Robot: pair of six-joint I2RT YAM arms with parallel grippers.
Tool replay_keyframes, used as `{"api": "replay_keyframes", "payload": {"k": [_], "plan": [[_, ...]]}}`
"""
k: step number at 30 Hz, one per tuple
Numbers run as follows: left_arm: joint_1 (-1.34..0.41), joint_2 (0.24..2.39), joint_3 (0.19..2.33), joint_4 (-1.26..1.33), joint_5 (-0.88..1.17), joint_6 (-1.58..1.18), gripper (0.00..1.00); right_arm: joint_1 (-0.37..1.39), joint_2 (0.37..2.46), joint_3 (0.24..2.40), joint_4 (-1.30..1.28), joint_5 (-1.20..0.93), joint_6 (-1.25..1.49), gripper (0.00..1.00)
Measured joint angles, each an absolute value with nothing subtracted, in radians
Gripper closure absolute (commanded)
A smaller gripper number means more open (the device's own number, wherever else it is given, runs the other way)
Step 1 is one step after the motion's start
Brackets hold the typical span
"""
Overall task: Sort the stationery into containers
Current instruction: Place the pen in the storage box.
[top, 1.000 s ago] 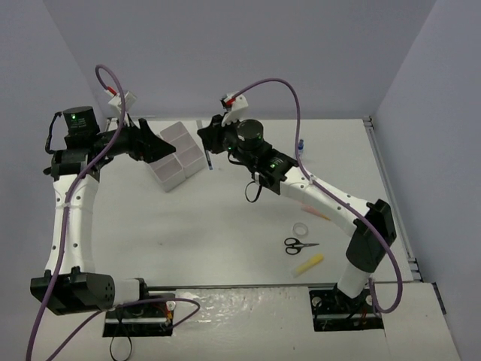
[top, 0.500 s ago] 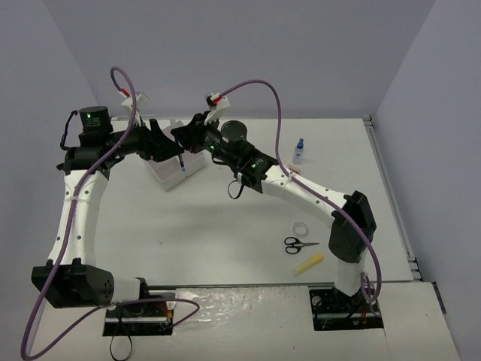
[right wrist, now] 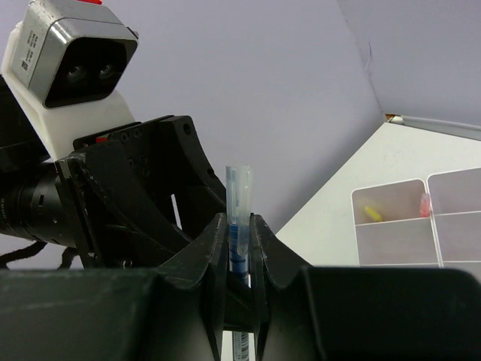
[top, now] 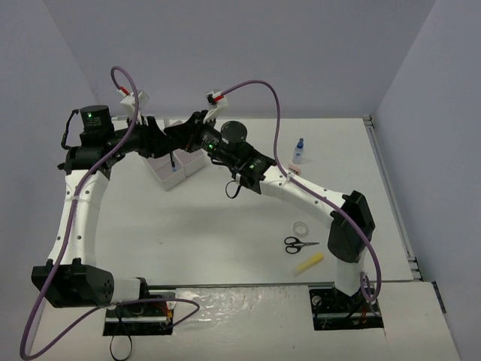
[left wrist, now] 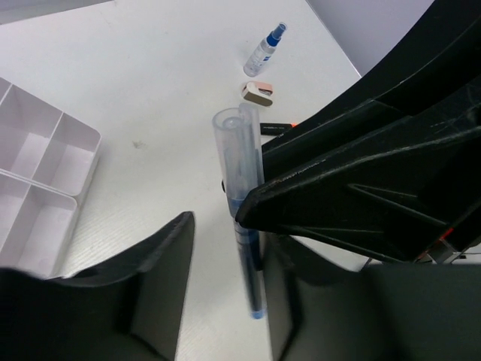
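A blue pen point(right wrist: 239, 197) with a clear cap stands upright, pinched between the fingers of my right gripper point(right wrist: 239, 222), which is shut on it. In the top view the two grippers meet above the white tray point(top: 167, 180), and the pen point(top: 173, 162) hangs down between them. My left gripper point(left wrist: 225, 256) straddles the pen's lower end point(left wrist: 249, 278). Its jaws still show a gap: the pen lies close against the right-hand finger point(left wrist: 279, 301), and the left-hand finger point(left wrist: 161, 286) stands apart. A yellow piece point(right wrist: 371, 213) and a pink one point(right wrist: 425, 203) lie in tray compartments.
On the table to the right lie a small blue-capped bottle point(top: 300, 150), a pink eraser point(top: 295, 171), a white tape roll point(top: 301, 228), black scissors point(top: 301, 244) and a yellow highlighter point(top: 308, 264). Grey walls close in the back and sides.
The right arm has swung left, carrying the pen over the tray. The left gripper came in to meet it, and its jaws have narrowed around the pen's lower end.
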State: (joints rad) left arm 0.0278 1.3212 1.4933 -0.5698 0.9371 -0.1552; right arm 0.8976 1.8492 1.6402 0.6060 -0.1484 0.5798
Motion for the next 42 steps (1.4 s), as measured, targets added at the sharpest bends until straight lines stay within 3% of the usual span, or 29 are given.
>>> {"api": "replay_keyframes", "payload": {"k": [5,9,11,13,15,17,26,36,42], "plan": [[0.023,1.321,1.492,-0.566,0.934,-0.16,0.98,0.897,1.857,1.639,0.616,-0.147,0.585,1.0],[0.019,1.32,1.474,-0.563,0.915,-0.152,1.0,0.896,1.864,1.63,0.625,-0.146,0.586,1.0],[0.018,1.319,1.459,-0.56,0.908,-0.148,1.0,0.896,1.865,1.619,0.625,-0.145,0.586,0.82],[0.014,1.317,1.441,-0.554,0.885,-0.141,1.0,0.896,1.865,1.607,0.625,-0.143,0.587,0.52],[0.014,1.317,1.426,-0.546,0.834,-0.131,1.0,0.892,1.865,1.6,0.626,-0.144,0.59,0.37],[0.018,1.321,1.415,-0.53,0.764,-0.118,1.0,0.887,1.866,1.596,0.63,-0.146,0.596,0.33],[0.022,1.363,1.388,-0.384,0.501,-0.081,1.0,0.807,1.742,1.427,0.6,-0.104,0.59,0.32],[0.055,1.546,1.226,0.081,0.211,-0.087,1.0,0.774,1.469,1.276,0.552,0.005,0.494,0.33],[0.062,1.666,1.164,0.316,0.103,-0.076,1.0,0.774,1.43,1.232,0.521,0.038,0.467,0.33]]}}
